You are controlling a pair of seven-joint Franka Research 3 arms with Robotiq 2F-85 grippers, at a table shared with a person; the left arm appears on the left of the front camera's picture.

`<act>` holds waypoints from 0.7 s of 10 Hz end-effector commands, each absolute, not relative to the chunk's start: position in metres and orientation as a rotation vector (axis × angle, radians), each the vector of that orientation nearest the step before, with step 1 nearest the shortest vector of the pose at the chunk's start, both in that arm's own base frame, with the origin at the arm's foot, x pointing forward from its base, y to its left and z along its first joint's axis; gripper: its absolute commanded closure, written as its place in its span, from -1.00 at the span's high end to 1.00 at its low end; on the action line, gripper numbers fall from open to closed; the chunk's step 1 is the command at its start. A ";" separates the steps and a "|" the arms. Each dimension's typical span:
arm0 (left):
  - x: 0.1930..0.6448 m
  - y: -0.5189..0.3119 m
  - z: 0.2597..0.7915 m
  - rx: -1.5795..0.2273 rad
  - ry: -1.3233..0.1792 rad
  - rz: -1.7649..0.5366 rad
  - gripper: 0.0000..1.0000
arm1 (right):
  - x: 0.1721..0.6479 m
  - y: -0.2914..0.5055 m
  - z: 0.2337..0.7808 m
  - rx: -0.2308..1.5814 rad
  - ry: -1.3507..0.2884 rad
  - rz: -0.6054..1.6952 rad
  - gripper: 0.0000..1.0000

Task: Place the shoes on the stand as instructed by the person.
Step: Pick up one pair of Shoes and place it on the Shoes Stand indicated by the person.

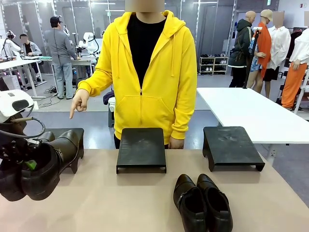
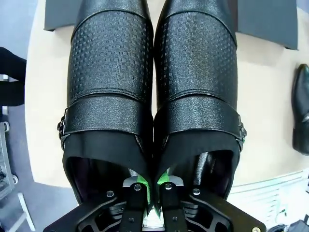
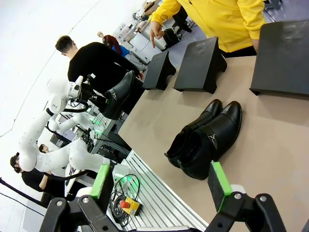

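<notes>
My left gripper (image 1: 30,164) is shut on the inner walls of one pair of black shoes (image 1: 46,166), pinching both together, and holds them off the table at the left. In the left wrist view these shoes (image 2: 154,82) point their toes at the left stand (image 2: 265,19), with the green pads (image 2: 163,180) between the heels. The second pair (image 1: 203,203) lies on the table near the front, right of the middle. My right gripper (image 3: 161,186) is open above the table's edge, short of that pair (image 3: 207,137). The person (image 1: 149,67) points a finger (image 1: 73,112) down at the left stand (image 1: 72,133).
Three black stands line the table's far side: the left one, a middle one (image 1: 141,147) and a right one (image 1: 231,145). The person's other hand (image 1: 176,143) rests behind the middle stand. A white table (image 1: 251,111) stands beyond at the right.
</notes>
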State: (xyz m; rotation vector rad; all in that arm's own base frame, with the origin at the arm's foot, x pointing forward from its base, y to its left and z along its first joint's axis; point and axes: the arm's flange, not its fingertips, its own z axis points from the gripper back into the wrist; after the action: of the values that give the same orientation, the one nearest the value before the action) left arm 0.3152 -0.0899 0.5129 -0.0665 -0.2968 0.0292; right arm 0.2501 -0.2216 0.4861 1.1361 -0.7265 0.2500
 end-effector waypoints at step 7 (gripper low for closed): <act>0.351 -0.071 0.516 -0.038 -0.468 0.020 -0.86 | 0.250 -0.223 0.488 1.139 -0.742 0.259 1.00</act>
State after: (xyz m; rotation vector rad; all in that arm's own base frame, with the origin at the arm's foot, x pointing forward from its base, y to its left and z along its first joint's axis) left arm 0.3284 -0.0834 0.5153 -0.0598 -0.3896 0.0260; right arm 0.2499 -0.2218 0.4861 1.1354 -0.7269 0.2493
